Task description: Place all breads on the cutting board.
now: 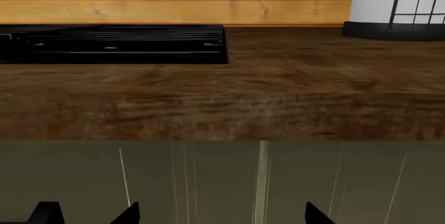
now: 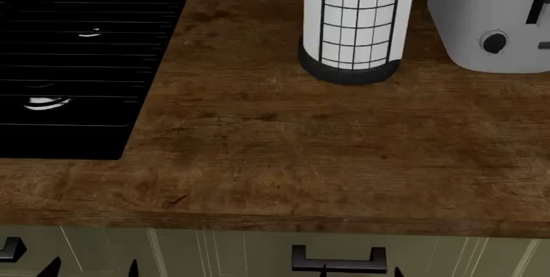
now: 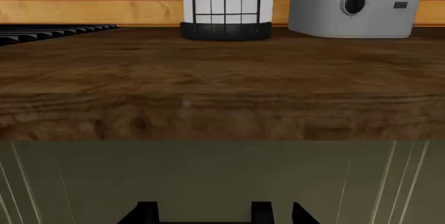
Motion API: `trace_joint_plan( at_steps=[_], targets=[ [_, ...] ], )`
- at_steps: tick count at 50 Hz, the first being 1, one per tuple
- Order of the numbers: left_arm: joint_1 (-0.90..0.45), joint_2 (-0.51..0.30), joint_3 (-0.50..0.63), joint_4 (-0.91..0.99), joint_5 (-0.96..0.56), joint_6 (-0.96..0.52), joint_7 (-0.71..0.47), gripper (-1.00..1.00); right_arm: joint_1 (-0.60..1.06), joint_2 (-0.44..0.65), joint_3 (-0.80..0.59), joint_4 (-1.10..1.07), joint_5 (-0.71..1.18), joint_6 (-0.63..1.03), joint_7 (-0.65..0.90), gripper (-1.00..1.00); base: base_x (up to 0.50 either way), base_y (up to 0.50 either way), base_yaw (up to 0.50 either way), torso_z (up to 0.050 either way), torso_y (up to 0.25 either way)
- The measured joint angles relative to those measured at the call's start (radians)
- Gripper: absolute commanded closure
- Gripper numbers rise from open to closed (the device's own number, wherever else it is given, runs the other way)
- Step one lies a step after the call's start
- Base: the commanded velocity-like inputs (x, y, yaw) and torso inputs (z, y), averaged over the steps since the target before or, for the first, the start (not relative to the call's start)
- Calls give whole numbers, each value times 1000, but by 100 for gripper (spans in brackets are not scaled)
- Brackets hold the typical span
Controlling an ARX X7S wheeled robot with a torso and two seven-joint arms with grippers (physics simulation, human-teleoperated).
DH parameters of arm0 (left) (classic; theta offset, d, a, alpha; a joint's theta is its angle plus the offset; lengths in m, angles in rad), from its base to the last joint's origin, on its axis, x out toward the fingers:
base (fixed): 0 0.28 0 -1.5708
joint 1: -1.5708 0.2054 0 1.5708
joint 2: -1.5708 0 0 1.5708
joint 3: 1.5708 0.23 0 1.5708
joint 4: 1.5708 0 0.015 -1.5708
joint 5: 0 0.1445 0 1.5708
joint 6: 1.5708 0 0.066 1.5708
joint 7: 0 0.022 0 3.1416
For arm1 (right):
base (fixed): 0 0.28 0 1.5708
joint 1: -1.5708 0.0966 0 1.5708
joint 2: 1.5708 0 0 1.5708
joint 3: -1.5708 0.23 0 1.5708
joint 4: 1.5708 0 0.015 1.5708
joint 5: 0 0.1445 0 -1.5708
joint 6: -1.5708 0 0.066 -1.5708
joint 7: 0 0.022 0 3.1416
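No breads and no cutting board show in any view. My left gripper (image 1: 221,216) hangs low in front of the olive cabinet front, below the counter edge. Its two dark fingertips (image 1: 132,213) stand far apart, so it is open and empty. In the head view its tips peek in at the bottom left (image 2: 93,269). My right gripper (image 3: 217,214) is also open and empty, at the same height in front of a black drawer handle (image 3: 205,219).
A dark wooden countertop (image 2: 301,154) fills the head view. A black cooktop (image 2: 77,64) is set into it at the left. A white cylinder with a black grid (image 2: 357,26) and a pale grey appliance with a knob (image 2: 494,19) stand at the back right. Below is an olive cabinet with a black handle (image 2: 337,261).
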Motion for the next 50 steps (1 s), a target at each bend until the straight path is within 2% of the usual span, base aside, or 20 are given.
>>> trace_joint_plan(
  at_steps=[31,50],
  targets=[
    [-1,-59,67,1,-60,6,-68,-100,2,58,-70,-2,54,0,70,-100,0,0,0,0,0],
    [-1,-84,96,4,-86,7,-96,-100,4,82,-99,3,75,-3,102,-100,-445,0,0,0,0]
  ],
)
